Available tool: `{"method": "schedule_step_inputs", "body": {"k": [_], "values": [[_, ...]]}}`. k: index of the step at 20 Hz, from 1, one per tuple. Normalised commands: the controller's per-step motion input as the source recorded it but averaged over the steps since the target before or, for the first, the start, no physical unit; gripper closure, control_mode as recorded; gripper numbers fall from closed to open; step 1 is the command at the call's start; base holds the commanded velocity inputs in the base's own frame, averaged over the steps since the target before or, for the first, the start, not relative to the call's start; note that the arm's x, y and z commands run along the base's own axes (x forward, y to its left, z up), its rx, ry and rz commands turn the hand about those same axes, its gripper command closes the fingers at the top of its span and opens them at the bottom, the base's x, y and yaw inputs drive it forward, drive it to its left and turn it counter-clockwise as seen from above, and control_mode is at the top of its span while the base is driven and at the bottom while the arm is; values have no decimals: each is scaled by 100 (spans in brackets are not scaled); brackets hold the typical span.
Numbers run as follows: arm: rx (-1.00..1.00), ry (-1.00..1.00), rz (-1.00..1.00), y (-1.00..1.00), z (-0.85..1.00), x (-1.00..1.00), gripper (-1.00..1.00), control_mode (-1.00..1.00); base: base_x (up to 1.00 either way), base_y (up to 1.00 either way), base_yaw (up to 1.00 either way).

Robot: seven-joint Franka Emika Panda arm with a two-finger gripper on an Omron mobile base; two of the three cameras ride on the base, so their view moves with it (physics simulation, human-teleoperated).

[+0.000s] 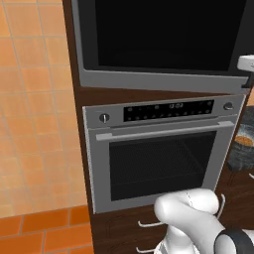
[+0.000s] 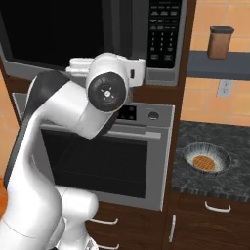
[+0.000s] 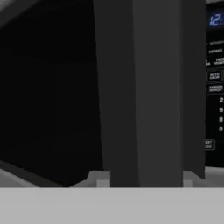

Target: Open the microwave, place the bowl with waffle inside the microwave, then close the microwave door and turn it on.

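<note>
Hand view places the black bar handle of the microwave door between the half-open fingers, whose grip on it cannot be confirmed. The handle should be seated fully while the steady outward pull continues. The bowl with waffle waits on the tabletop, right of the oven.

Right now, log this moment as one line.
phase: pulling door open | end effector: astride black vertical bar handle | black glass microwave door: slightly open | grey bowl with waffle: on counter

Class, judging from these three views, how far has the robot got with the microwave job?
Done: the microwave door is slightly open. In hand: the gripper straddles the handle, fingers on either side. Left: opening the door fully, putting in the bowl with waffle from the counter, closing, starting.
</note>
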Motion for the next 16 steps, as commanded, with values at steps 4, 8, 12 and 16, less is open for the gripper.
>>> {"method": "schedule_step_inputs", "body": {"k": [4,8,12,16], "values": [[-24,0,0,100,54,-100,100,-100,0,0,0],[-25,0,-8,95,40,-100,100,-100,0,0,0],[-27,0,-20,97,28,-100,100,-100,0,0,0],[-36,5,-23,100,1,-89,-100,-100,0,0,0]]}}
